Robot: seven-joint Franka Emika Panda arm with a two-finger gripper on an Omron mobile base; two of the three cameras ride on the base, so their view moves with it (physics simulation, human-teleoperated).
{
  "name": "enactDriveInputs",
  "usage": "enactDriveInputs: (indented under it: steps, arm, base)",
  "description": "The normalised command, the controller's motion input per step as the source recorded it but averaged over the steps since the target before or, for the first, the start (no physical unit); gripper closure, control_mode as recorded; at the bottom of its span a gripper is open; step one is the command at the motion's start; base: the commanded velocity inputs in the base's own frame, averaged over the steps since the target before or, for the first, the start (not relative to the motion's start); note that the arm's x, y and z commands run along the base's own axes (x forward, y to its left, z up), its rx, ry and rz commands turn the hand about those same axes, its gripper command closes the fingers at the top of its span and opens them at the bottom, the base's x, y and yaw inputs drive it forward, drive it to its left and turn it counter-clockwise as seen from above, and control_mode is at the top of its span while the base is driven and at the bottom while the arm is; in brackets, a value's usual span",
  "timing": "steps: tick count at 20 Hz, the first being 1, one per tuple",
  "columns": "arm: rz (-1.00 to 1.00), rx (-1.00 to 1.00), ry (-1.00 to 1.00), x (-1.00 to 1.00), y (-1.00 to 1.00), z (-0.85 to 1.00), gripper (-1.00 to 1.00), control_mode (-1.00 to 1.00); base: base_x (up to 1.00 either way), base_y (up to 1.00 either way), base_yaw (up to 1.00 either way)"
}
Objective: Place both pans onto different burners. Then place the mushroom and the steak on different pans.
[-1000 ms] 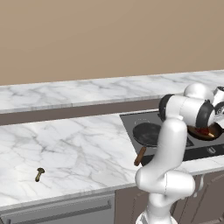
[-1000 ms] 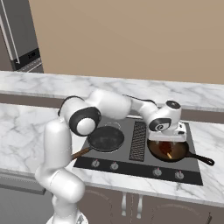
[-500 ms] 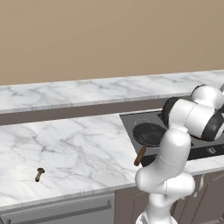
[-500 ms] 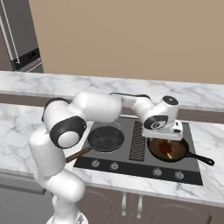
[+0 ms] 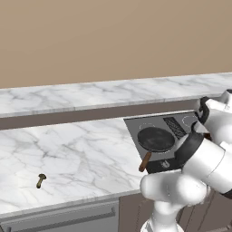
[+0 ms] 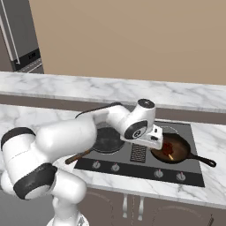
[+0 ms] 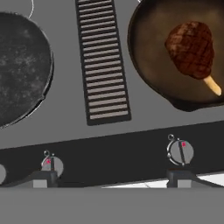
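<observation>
Seen in the hand view, my gripper [image 7: 113,179] is open and holds nothing, hovering above the cooktop's knob row. The black pan [image 7: 17,74] lies to its left and the reddish-brown pan [image 7: 148,61] to its right. The steak [image 7: 190,48], with a pale bone end, lies inside the reddish-brown pan. From the right base view, the gripper [image 6: 153,142] hangs between the black pan [image 6: 108,139] and the reddish-brown pan [image 6: 176,148]. Both pans sit on burners [image 5: 188,120] of the cooktop. The mushroom [image 5: 41,180] lies far left on the marble counter.
A slatted vent [image 7: 103,61] runs down the middle of the cooktop. Round knobs [image 7: 180,151] line its front strip. The black pan's wooden handle [image 5: 145,161] sticks out over the cooktop's front left edge. A raised marble ledge [image 5: 90,97] runs along the back.
The hand has swung left, from above the reddish-brown pan to over the middle of the cooktop. The jaws stayed open. The steak, pans and mushroom have not moved.
</observation>
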Motion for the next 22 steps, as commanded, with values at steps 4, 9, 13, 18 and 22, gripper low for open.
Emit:
enactDriveInputs:
  steps: [4, 9, 13, 18, 22]
  arm:
    - [-0.05, -0.10, 0.00, -0.30, 1.00, 0.09, -1.00, -1.00]
    - [0.00, -0.04, 0.00, 0.00, 1.00, 0.23, -1.00, -1.00]
    - [0.04, 0.00, 0.01, 0.00, 0.76, 0.46, -1.00, -1.00]
    - [0.05, 0.07, 0.13, 0.00, 0.66, 0.57, -1.00, -1.00]
    - [0.05, 0.07, 0.21, 0.00, 0.71, 0.43, -1.00, -1.00]
  base:
    - [0.00, 0.00, 0.00]
    - [0.00, 0.00, 0.00]
    - [0.00, 0.00, 0.00]
    - [0.00, 0.00, 0.00]
    - [0.00, 0.00, 0.00]
